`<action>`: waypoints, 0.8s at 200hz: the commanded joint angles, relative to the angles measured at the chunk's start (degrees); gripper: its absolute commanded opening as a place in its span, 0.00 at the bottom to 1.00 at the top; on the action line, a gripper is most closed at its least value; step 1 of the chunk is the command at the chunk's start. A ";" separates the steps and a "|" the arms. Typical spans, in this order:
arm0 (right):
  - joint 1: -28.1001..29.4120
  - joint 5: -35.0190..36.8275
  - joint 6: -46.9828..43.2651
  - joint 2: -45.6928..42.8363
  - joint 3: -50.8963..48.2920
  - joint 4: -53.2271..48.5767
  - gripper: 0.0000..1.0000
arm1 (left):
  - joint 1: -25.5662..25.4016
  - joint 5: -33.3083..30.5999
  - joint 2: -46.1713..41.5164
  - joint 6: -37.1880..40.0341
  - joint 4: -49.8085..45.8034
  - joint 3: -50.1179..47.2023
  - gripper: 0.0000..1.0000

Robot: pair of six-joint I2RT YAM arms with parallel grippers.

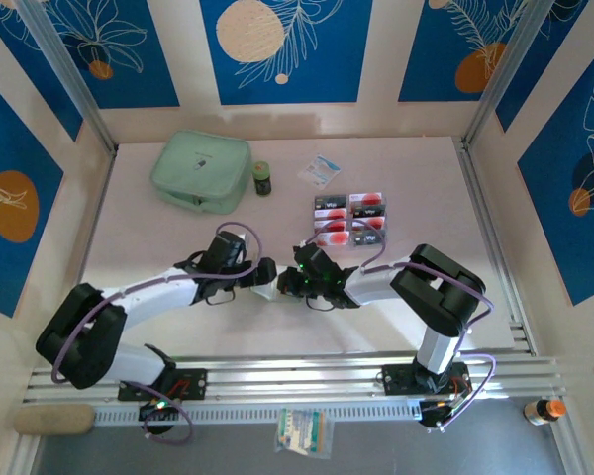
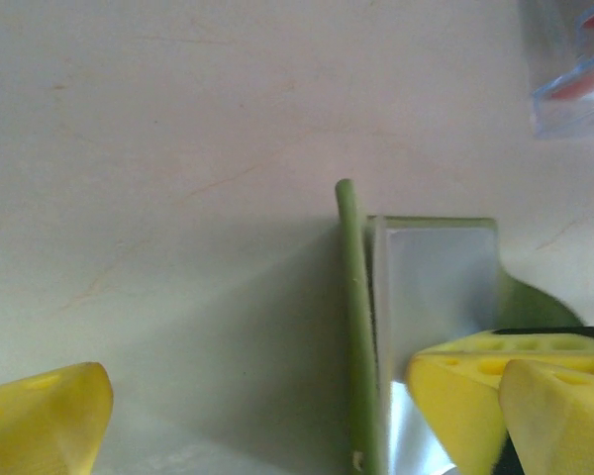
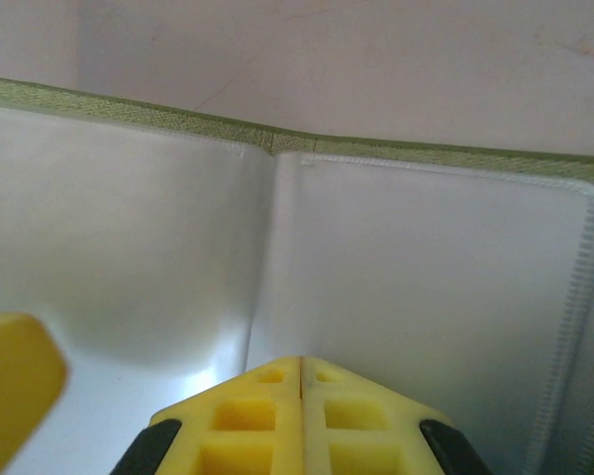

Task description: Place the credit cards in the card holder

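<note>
Right hand (image 3: 302, 401) closed, tips resting on the clear sleeves of the open holder (image 3: 277, 141); left hand (image 1: 263, 271) open wide beside it.
In the top view the holder sits mid-frame on the bench (image 1: 148, 237), between the two hands; the cards (image 1: 349, 218) lie in rows up and right of it, apart. Whether a sleeve is pinched between the closed tips I cannot tell. The holder looks light and floppy, with soft olive fabric and thin slick sleeves, so it will likely slide or fold unless pinned. The stitched olive rim or spine is the best hold. The cards look thin, stiff and slippery; take one by a short edge.
</note>
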 commanded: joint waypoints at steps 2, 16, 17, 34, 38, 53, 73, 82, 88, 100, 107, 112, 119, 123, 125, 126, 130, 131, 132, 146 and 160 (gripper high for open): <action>-0.43 1.45 -0.26 -0.86 -1.78 -6.49 0.00 | -0.74 -6.10 1.22 5.61 -8.67 1.68 1.00; -0.49 1.58 -0.37 -1.46 -1.95 -6.90 0.00 | -0.78 -8.48 1.13 6.24 -10.44 1.75 1.00; -0.50 1.58 -0.39 -1.49 -1.95 -6.92 0.00 | -0.75 -8.66 1.13 6.27 -10.61 1.81 1.00; -0.69 1.58 -0.47 -2.30 -2.05 -7.62 0.00 | -0.79 -11.03 1.35 7.32 -12.63 2.08 1.00; -0.76 1.65 -0.50 -2.52 -2.12 -7.80 0.00 | -0.75 -11.53 1.39 7.57 -13.00 2.17 1.00; -1.04 1.58 -0.65 -3.15 -2.09 -8.51 0.00 | -0.75 -12.88 1.89 8.37 -13.99 2.44 1.00; -1.70 0.98 -1.46 -4.44 -1.67 -9.67 0.00 | -0.76 -13.36 2.53 8.98 -13.80 2.40 1.00; -2.15 0.72 -2.14 -5.49 -1.24 -10.90 0.00 | -0.77 -13.46 2.84 9.10 -13.61 2.38 1.00; -2.55 0.60 -2.83 -6.36 -0.81 -11.94 0.00 | -0.79 -13.61 3.09 9.18 -13.49 2.40 1.00; -3.79 -0.03 -4.48 -8.58 -0.03 -14.35 0.00 | -0.73 -13.75 3.40 9.34 -13.28 2.56 1.00; -4.75 -0.41 -5.71 -10.04 0.92 -16.45 0.00 | -0.79 -13.78 3.42 9.46 -13.14 2.50 1.00; -5.45 -0.57 -6.69 -11.08 1.75 -18.10 0.01 | -0.78 -13.92 3.37 9.56 -13.06 2.49 1.00; -6.59 -0.53 -8.11 -12.42 3.04 -20.87 0.05 | -0.76 -14.00 3.42 9.80 -12.87 2.51 1.00; -7.28 -0.61 -9.07 -13.00 3.70 -22.42 0.07 | -0.79 -14.09 3.41 9.89 -12.77 2.56 1.00; -7.68 -0.66 -9.56 -13.34 4.23 -23.19 0.08 | -0.79 -14.15 3.42 9.99 -12.75 2.57 1.00; -7.92 -0.73 -9.87 -13.50 4.48 -23.50 0.08 | -0.79 -14.17 3.42 9.99 -12.78 2.62 1.00; -8.65 -0.98 -10.95 -14.03 5.23 -24.94 0.10 | -0.79 -14.27 3.50 10.13 -12.83 2.70 1.00; -8.84 -1.02 -11.26 -14.15 5.55 -25.39 0.11 | -0.75 -14.27 3.50 10.15 -12.77 2.73 1.00; -9.07 -1.08 -11.59 -14.25 5.84 -25.79 0.11 | -0.73 -14.28 3.55 10.21 -12.83 2.74 1.00; -11.50 -1.18 -15.91 -15.05 9.80 -31.56 0.20 | -0.77 -14.26 3.75 10.57 -12.73 3.05 1.00; -13.30 0.21 -20.27 -14.61 14.19 -37.12 0.25 | -0.73 -14.19 3.75 10.70 -12.54 3.26 1.00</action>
